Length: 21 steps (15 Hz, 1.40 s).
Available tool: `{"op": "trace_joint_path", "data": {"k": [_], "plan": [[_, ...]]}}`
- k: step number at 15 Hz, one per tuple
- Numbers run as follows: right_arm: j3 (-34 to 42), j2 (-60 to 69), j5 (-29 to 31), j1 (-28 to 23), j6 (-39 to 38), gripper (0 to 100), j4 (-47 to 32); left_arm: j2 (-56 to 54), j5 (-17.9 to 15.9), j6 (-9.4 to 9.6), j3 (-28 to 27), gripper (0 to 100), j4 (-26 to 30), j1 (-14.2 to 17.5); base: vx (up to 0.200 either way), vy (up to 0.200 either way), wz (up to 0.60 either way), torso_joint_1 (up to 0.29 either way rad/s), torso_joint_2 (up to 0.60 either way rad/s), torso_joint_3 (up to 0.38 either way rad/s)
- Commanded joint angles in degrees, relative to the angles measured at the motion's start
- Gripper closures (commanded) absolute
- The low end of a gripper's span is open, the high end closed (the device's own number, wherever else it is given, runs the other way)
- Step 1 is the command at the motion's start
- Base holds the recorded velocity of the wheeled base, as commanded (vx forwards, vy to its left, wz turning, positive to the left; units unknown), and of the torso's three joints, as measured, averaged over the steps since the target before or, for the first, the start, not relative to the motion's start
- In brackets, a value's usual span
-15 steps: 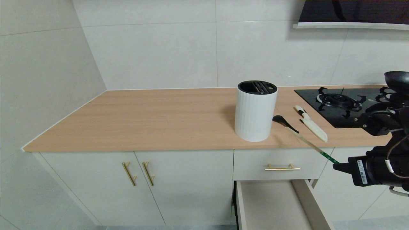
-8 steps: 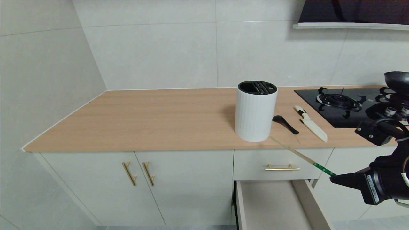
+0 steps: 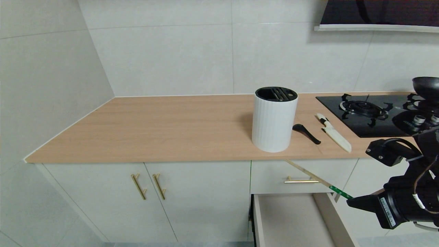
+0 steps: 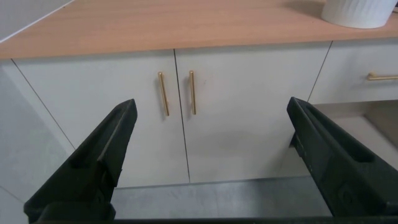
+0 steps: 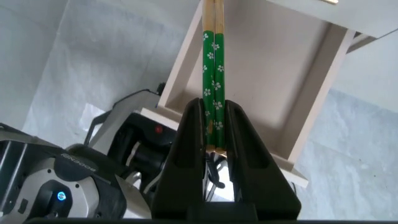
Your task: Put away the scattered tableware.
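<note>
right pincer (image 3: 352,200) clenched on chopsticks (image 3: 319,179) above the open drawer (image 3: 291,219), left pincer (image 4: 211,107) spread wide

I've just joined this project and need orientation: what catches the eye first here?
The right gripper holds a pair of green-ended chopsticks slanting above the open drawer under the countertop. On the countertop stands a white ribbed holder, with a black spoon and a white knife lying beside it, toward the hob.
</note>
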State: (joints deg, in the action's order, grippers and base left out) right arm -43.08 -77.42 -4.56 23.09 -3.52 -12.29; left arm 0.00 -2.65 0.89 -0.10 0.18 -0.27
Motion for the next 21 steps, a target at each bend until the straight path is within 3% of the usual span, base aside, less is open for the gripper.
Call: {"op": "trace_joint_path", "data": {"k": [1,5,21], "plan": [[0.2,-0.8,0.0,0.1,0.0,100,0.0,0.0,0.0,-0.01,0.0,0,0.0,0.0,0.0,0.0,0.0,0.0,0.0,0.0],[0.2,-0.8,0.0,0.1,0.0,100,0.0,0.0,0.0,-0.01,0.0,0,0.0,0.0,0.0,0.0,0.0,-0.093,0.22,0.118],[1.2,-3.2,0.3,0.7,0.0,100,2.5,0.0,0.0,-0.01,0.0,0,0.0,0.0,0.0,0.0,0.0,-0.19,0.48,0.288]]}}
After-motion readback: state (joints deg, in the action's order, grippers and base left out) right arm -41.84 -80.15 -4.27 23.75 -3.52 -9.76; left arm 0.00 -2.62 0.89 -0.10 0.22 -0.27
